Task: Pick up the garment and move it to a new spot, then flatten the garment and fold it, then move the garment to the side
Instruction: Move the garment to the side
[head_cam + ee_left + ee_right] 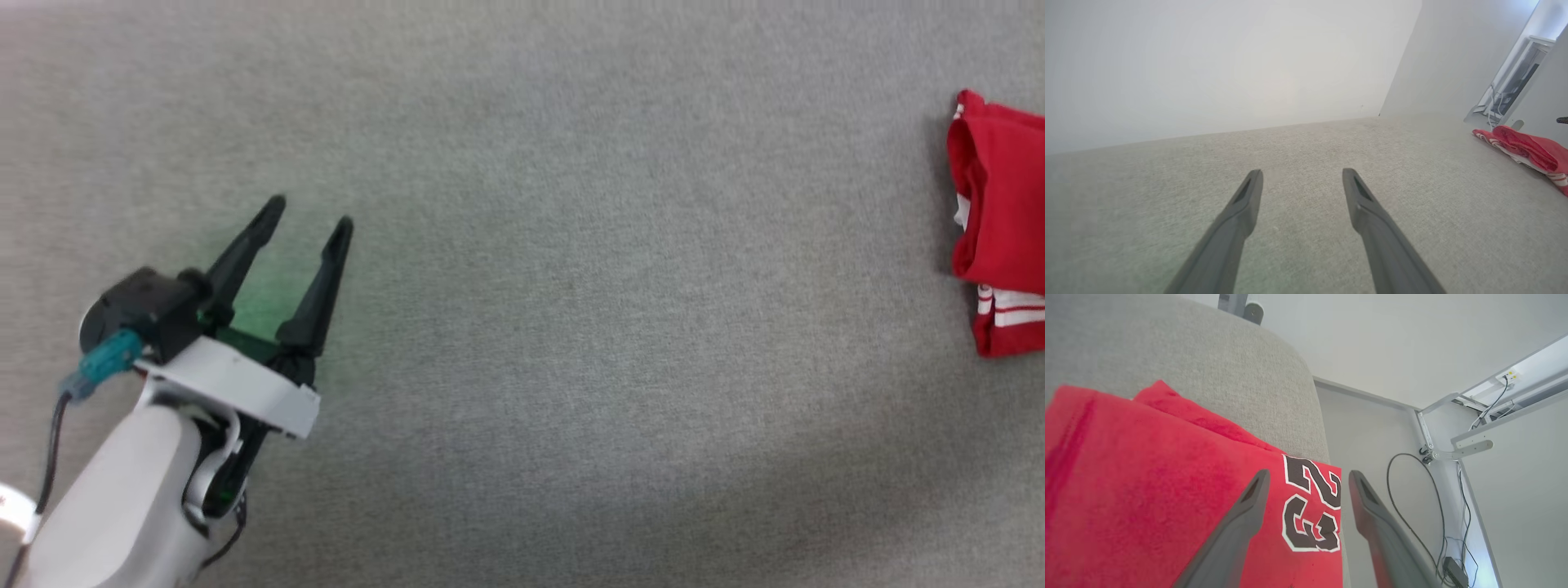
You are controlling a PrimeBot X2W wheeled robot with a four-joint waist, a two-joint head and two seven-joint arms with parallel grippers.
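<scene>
We are looking down at a grey cloth-covered desk (pixel 571 286). The garment (pixel 1000 212) is lying folded at the far right of the head view, cut by the picture's edge. It is red, with white stripes (pixel 1008 314) showing at its lower end in that view.

The left gripper (pixel 311 211) is hovering at the lower left, well apart from the garment. Its jaws are standing wide open with nothing between them. In its own wrist view we are seeing bare desk ahead and the garment off to the right.

The right gripper (pixel 1309 473) is hanging over the garment near the desk's rounded corner. Its jaws are spread apart and gripping nothing. The red fabric is lying beneath them, with one jaw crossing the cloth and the other reaching past the desk's edge. A black number 23 (pixel 1312 506) edged in white is showing in the gap between them. The jaws are not touching the fabric.
</scene>
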